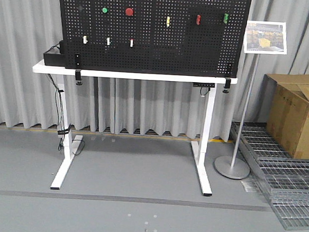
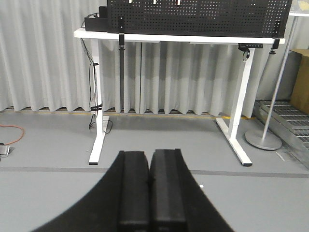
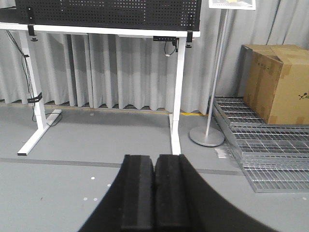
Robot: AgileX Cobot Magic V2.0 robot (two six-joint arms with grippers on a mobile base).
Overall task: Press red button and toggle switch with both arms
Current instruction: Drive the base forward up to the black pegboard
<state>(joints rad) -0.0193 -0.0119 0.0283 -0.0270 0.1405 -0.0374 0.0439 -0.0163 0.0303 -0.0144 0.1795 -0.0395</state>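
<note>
The red button sits left of centre on the pegboard; the toggle switch is too small to pick out. The pegboard stands ahead of and above the left pincer and the right pincer, each pressed together; the left looks nearer the button. A white worktop lies beneath the pegboard, with a curtain behind.

All three views face the same white table from afar.
</note>
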